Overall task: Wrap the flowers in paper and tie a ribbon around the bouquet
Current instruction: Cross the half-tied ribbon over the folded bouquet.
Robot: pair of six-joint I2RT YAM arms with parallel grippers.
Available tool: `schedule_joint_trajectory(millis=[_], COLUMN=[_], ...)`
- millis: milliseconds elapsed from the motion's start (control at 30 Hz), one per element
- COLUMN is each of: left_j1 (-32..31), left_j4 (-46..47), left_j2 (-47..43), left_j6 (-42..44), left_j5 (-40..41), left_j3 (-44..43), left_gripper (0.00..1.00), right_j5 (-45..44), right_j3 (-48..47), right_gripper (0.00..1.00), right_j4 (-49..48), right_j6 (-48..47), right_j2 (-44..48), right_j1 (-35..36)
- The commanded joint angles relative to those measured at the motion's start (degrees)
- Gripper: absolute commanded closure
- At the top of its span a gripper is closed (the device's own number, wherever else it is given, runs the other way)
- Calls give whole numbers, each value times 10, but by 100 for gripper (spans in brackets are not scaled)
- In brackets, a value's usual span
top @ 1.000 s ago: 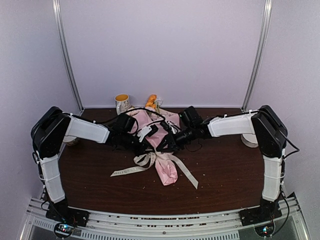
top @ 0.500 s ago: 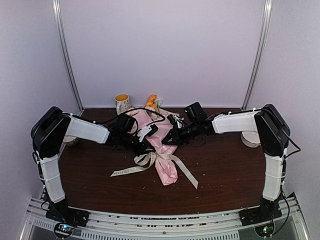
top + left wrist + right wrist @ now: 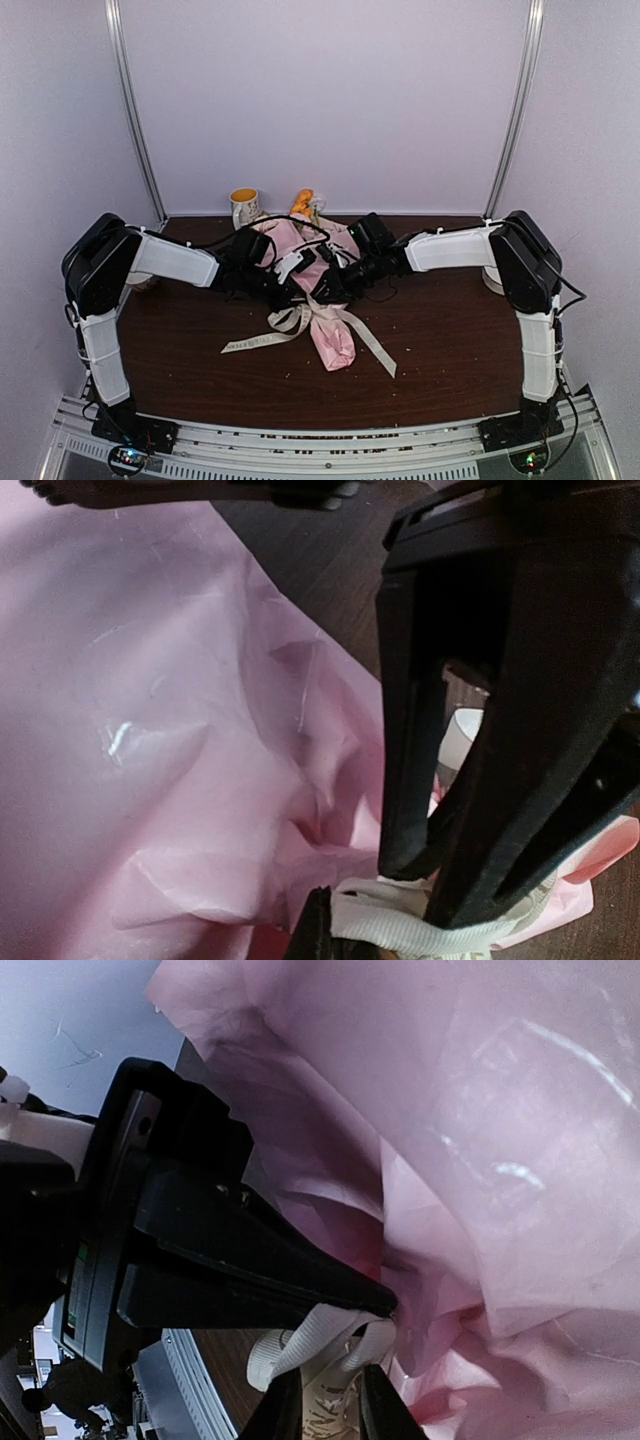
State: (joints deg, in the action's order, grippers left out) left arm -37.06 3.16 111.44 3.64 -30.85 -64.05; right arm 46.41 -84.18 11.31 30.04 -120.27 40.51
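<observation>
The bouquet [image 3: 325, 300] lies on the table as a cone of pale pink paper [image 3: 150, 730], narrow end towards me. Orange flowers [image 3: 302, 203] stick out of its far end. The cream ribbon [image 3: 300, 318] circles its waist, its tails trailing across the table. My left gripper [image 3: 305, 292] is shut on a loop of ribbon [image 3: 320, 1335]; its closed tips [image 3: 385, 1305] show in the right wrist view. My right gripper [image 3: 330, 1415] is open, its two fingers either side of a lettered stretch of ribbon, right against the left gripper's tips [image 3: 325, 935].
A yellow-rimmed mug [image 3: 243, 205] stands at the back left beside the flower heads. A white object [image 3: 495, 280] sits by the right arm and another [image 3: 140, 282] by the left arm. Ribbon tails [image 3: 375, 350] reach toward the front.
The right gripper drew back to the right half a second ago, then returned to the ribbon at the bouquet's waist. The left gripper stayed put, shut on the ribbon.
</observation>
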Motion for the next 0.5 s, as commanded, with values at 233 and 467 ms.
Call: schedule_joint_trajectory(millis=[233, 467], left_j1=[2, 2], left_j4=[20, 17], left_j2=[-15, -35], left_j6=[-5, -5], left_j5=[0, 8], left_j3=[9, 13], left_gripper=[100, 75], right_j5=[-24, -17], right_j3=[-23, -13], right_gripper=[95, 100], right_j4=[19, 5], right_j6=[-2, 3], right_j2=[-14, 8], right_j1=[-2, -8])
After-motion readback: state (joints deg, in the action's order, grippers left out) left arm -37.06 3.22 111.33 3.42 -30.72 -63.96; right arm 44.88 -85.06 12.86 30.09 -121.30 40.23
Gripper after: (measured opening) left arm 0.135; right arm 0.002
